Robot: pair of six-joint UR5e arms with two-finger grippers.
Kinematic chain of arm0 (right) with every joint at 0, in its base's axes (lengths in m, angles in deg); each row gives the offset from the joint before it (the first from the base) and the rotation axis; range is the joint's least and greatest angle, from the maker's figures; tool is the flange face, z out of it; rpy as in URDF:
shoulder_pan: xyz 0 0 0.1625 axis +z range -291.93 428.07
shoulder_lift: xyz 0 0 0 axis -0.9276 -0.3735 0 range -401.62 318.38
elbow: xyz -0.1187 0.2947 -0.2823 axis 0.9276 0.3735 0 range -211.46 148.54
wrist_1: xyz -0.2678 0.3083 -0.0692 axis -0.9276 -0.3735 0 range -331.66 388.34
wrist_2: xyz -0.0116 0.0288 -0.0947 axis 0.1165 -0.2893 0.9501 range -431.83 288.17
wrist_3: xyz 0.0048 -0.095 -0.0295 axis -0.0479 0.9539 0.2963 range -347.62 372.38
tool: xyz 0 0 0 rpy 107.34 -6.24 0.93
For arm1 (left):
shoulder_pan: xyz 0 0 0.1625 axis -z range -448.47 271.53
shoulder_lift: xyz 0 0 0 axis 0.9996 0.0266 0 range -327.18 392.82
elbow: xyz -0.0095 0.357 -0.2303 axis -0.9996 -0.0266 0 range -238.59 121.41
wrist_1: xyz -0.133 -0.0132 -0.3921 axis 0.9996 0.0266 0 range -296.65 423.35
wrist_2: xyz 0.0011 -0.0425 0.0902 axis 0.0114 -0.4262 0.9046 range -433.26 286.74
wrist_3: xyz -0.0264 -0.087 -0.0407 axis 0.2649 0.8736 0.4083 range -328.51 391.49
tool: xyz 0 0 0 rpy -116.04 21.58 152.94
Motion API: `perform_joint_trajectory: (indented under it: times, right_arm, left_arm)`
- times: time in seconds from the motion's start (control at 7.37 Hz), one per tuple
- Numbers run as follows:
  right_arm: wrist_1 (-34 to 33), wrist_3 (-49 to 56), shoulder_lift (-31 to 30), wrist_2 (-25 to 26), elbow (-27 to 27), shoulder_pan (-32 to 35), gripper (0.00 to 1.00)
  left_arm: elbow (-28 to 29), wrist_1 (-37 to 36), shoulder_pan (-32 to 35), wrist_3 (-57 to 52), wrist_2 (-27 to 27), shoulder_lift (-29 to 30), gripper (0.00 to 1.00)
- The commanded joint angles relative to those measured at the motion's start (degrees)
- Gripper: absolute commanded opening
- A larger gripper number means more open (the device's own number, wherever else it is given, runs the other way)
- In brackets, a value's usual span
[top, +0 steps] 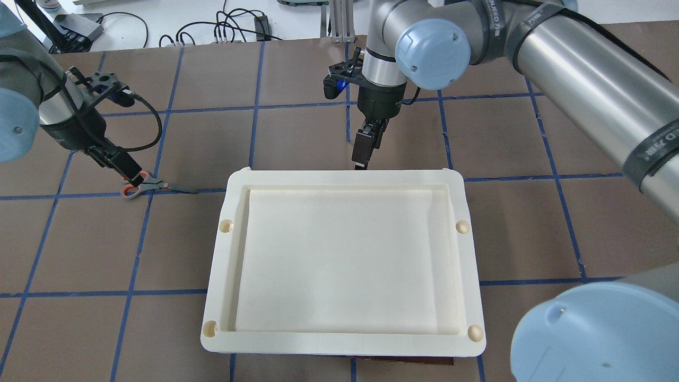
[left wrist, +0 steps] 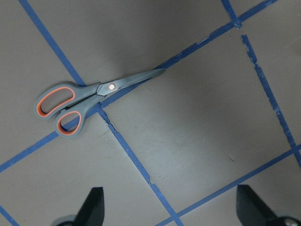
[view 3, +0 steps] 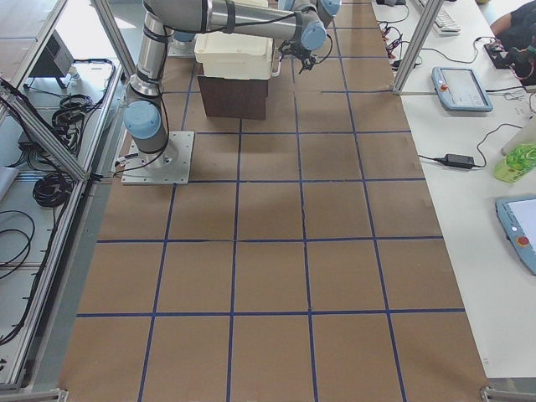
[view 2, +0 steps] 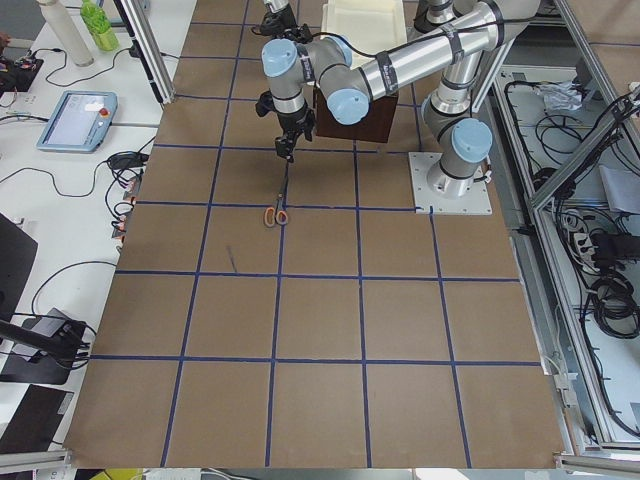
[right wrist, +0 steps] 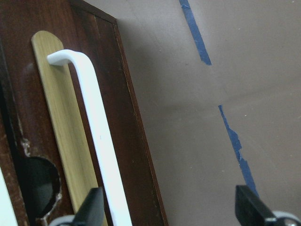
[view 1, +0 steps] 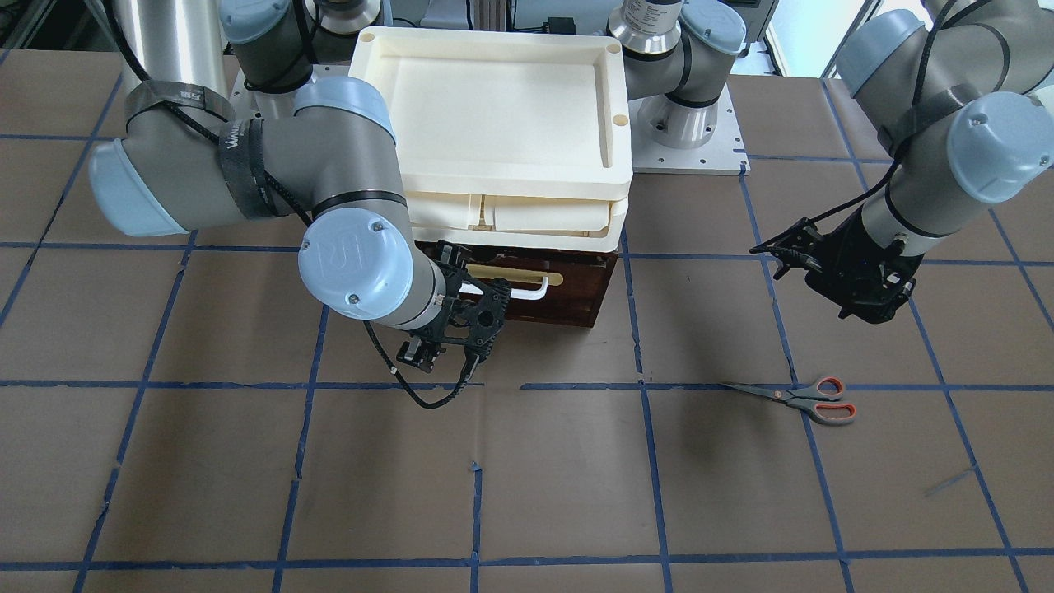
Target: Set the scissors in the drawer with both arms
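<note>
The scissors (view 1: 795,399) lie flat and closed on the brown table, with grey handle loops lined in orange-red; they also show in the left wrist view (left wrist: 94,94) and the overhead view (top: 146,187). My left gripper (view 1: 860,309) hangs open above them, apart from them; its fingertips (left wrist: 94,202) frame the bottom of the wrist view. The drawer (view 1: 576,284) has a dark reddish-brown front and looks closed. My right gripper (view 1: 476,350) is open just in front of the white bar handle (right wrist: 94,132), which lies next to one fingertip (right wrist: 91,209).
Stacked cream plastic trays (top: 477,297) sit on top of the drawer box and overhang its front. Blue tape lines grid the brown table. The arm bases stand behind the box (view 1: 687,132).
</note>
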Motion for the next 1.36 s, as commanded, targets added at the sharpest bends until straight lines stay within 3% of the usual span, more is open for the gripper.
perform_joint_trajectory:
  times: [0.0, 0.27, 0.68, 1.22]
  right_arm:
    - [0.66, 1.81, 0.86, -0.06, -0.65, 0.26, 1.00]
    - [1.11, 2.79, 0.96, -0.06, -0.65, 0.26, 1.00]
    - [0.93, 3.14, 0.78, -0.06, -2.14, 0.35, 1.00]
    - [0.14, 3.32, 0.87, -0.06, -2.32, 0.35, 1.00]
  left_arm:
    - [-2.27, -2.62, -0.03, -4.28, 0.03, 0.58, 0.99]
    - [-3.24, -3.41, -0.11, -8.04, 0.12, 0.85, 0.99]
    - [-5.97, -10.69, -0.81, -18.31, 0.03, 2.68, 0.99]
    - [-6.24, -12.98, -2.14, -27.01, -0.14, 5.23, 0.99]
